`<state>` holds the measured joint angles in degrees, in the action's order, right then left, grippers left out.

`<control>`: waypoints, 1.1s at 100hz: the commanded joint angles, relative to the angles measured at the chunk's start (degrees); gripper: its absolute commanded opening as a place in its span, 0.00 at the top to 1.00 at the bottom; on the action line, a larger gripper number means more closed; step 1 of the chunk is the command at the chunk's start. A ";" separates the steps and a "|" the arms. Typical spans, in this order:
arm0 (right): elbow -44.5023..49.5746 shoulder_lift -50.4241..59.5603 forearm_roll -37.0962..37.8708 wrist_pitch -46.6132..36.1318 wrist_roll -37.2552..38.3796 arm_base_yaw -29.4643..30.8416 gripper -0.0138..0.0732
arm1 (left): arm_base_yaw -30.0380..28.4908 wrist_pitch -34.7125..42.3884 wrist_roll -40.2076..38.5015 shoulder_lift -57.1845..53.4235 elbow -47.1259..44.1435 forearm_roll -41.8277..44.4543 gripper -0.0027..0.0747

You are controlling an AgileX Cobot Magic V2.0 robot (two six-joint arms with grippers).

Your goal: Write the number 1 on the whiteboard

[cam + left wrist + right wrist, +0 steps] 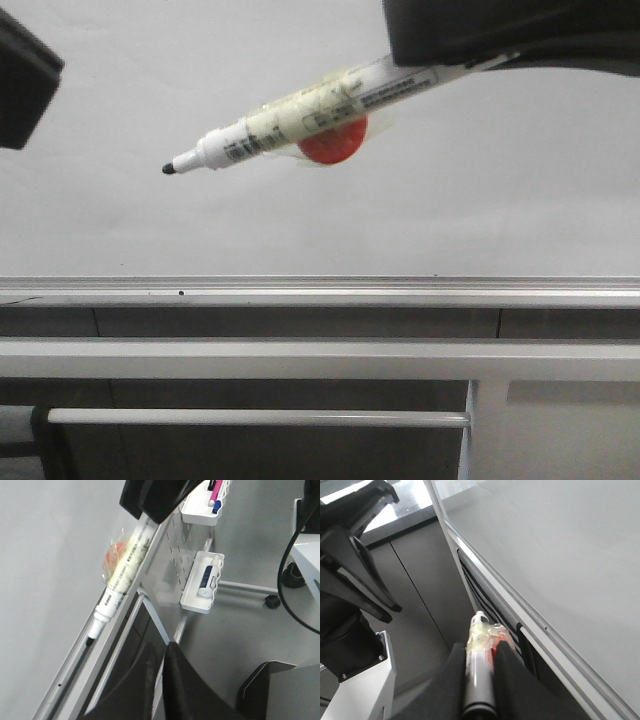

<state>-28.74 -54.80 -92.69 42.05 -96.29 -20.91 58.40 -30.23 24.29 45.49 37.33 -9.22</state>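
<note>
No stroke shows on the whiteboard [480, 200] yet (only a tiny dot on its rail), so the writing seems all ahead: the right gripper [482, 672] clamps the uncapped marker [300, 120] near the surface, while the left gripper [160, 680] looks closed and empty.

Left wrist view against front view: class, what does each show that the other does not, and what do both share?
Only the left wrist view shows two white trays on a perforated panel, both holding markers, plus a black cable and the left gripper, jaws together.

Both views show a handle bar under the board's frame.

Both show the whiteboard, with no stroke visible, its bottom rail, and the uncapped marker wrapped in tape, with something red on it, held by the right gripper.
</note>
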 commanded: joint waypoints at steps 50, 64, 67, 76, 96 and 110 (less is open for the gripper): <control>7.87 17.62 -0.44 0.37 -0.18 -0.07 0.89 | -0.34 24.74 -10.03 -21.43 -16.16 -1.71 0.99; 10.05 22.14 0.99 -1.44 -0.18 -0.07 0.89 | -2.44 28.33 -10.03 -23.66 -19.57 -1.83 0.99; 10.58 23.15 1.08 -1.90 -0.18 -0.07 0.89 | -3.38 28.41 -10.03 -23.86 -20.03 -1.83 0.99; 12.16 25.32 1.08 -2.80 -0.18 -0.07 0.89 | -6.57 28.46 -10.03 -24.43 -21.09 -1.68 0.99; 13.96 28.40 1.21 -3.71 -0.18 -0.07 0.89 | -15.04 31.70 -10.03 -25.67 -21.18 -0.88 0.99; 13.96 28.49 1.20 -4.24 -0.18 -0.07 0.89 | -17.64 30.23 -10.03 -25.91 -21.41 -1.35 0.99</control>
<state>-13.27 -26.23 -89.11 38.05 -96.17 -20.91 41.71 -3.76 15.01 19.35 14.61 -10.17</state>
